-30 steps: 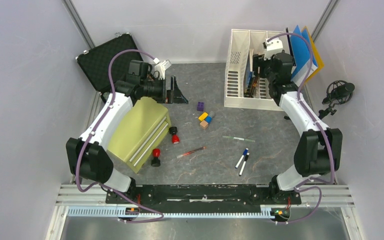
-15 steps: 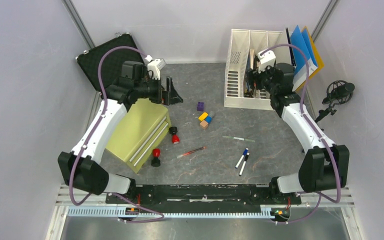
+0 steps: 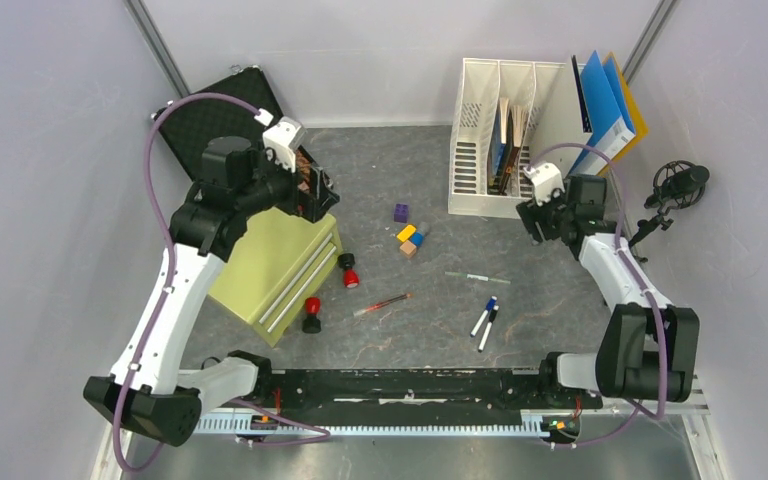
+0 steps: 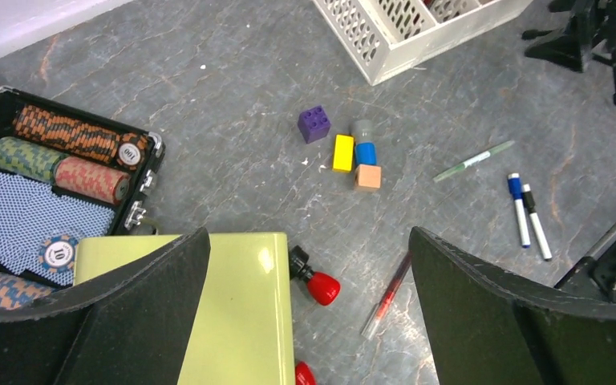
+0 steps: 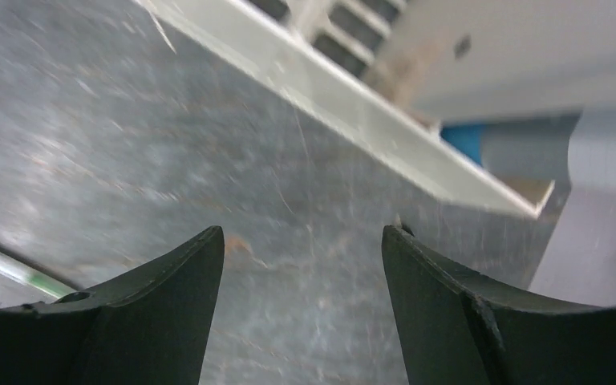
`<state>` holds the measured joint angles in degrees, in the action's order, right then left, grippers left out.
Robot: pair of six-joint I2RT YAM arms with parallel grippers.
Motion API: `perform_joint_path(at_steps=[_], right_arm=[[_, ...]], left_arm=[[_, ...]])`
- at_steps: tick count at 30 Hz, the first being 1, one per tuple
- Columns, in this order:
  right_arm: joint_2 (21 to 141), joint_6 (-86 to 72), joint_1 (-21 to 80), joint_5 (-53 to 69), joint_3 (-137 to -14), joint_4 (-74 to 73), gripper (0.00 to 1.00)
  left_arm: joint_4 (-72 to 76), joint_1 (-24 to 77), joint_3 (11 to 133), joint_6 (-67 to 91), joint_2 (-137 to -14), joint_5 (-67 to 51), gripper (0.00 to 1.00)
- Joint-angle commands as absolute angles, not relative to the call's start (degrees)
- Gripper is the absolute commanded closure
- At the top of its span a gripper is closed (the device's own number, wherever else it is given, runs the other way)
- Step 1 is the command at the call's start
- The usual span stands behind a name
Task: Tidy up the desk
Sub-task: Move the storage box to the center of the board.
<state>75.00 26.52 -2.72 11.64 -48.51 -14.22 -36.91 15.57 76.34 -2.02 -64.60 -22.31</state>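
The desk [image 3: 550, 290] is a dark grey marbled surface strewn with small items. My left gripper [image 3: 312, 196] hangs open high above the far corner of the yellow-green drawer cabinet [image 3: 270, 265]; in its wrist view the gripper [image 4: 309, 234] spans the cabinet's edge [image 4: 241, 305], a red-capped stamp [image 4: 316, 282] and a red pen [image 4: 387, 293], holding nothing. My right gripper [image 3: 536, 221] is open and empty, low over bare desk [image 5: 168, 144] just in front of the white file rack [image 3: 505, 150]. Its wrist view is blurred.
A purple block [image 3: 401, 212] and coloured blocks [image 3: 411, 240] lie mid-desk, with a green pen [image 3: 477, 277] and two markers [image 3: 486, 321] nearer. A second red-capped stamp [image 3: 311, 313] is by the cabinet. Open black case [image 3: 195, 120] with chips back left; blue folders [image 3: 605, 100] and a microphone stand [image 3: 675, 188] right.
My right gripper has drawn back out of the file rack and down toward the desk in front of it. The left arm has risen and swung left, over the cabinet.
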Motion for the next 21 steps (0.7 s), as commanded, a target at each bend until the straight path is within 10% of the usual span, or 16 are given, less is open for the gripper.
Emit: perform_joint_path(at_steps=[1, 21], right_arm=[[77.68, 33.62, -7.87, 11.80, -48.05, -17.14, 0.23], [95.14, 37.19, -9.61, 6.41, -58.59, -4.76, 0.26]], left_arm=[[-35.36, 15.64, 73.86, -6.37, -63.60, -20.30, 0.00], [-39.59, 15.64, 73.59, -12.86, -61.88, -13.01, 0.00]])
